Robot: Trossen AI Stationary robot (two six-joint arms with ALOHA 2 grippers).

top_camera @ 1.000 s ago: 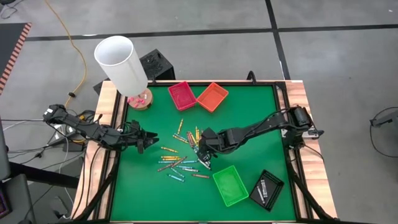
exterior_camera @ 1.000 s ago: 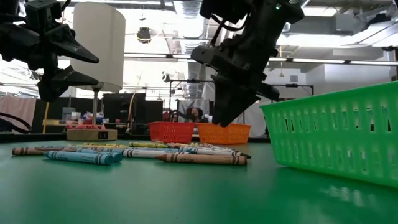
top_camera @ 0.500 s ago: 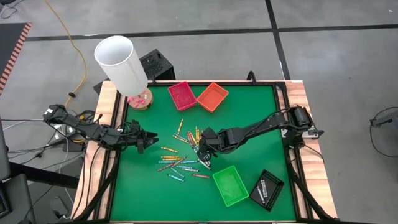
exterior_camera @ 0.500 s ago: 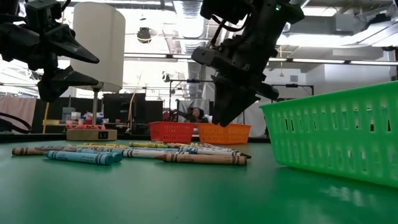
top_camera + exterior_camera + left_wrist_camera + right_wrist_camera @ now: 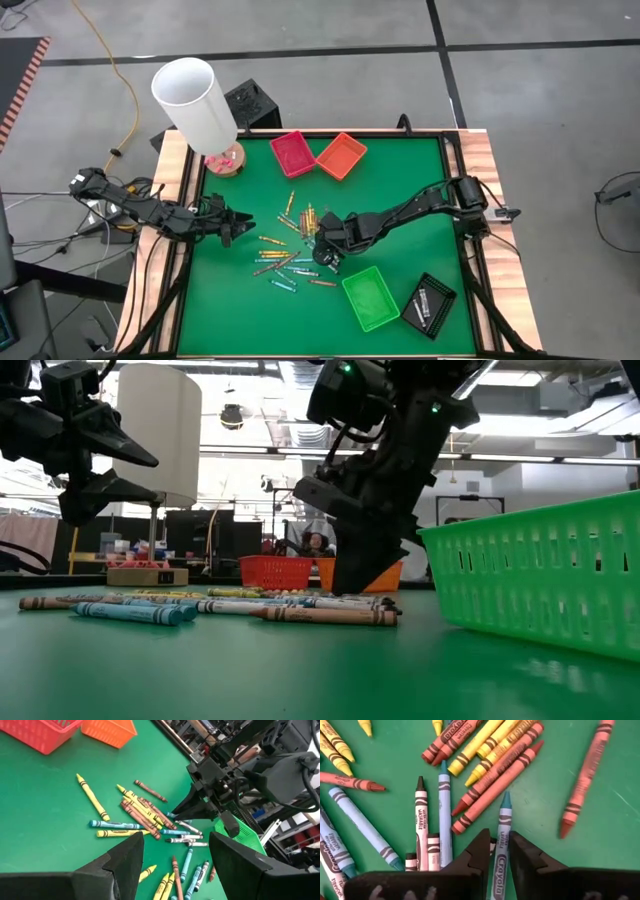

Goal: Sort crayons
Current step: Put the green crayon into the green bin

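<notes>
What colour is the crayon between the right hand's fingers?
Teal crayon, with a Crayola label; right hand straddles it. Clearest in the right wrist view.

The right gripper (image 5: 352, 582) comes down onto the crayons (image 5: 210, 607) lying in a loose pile on the green table (image 5: 300, 670), beside a green basket (image 5: 545, 575).

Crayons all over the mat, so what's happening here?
The right gripper is down in the crayon pile mid-table, its jaws straddling a teal crayon that lies on the green mat; whether it is gripped yet is unclear. The left gripper hovers open beside the pile. The green basket looks empty; the black tray holds a few.
</notes>
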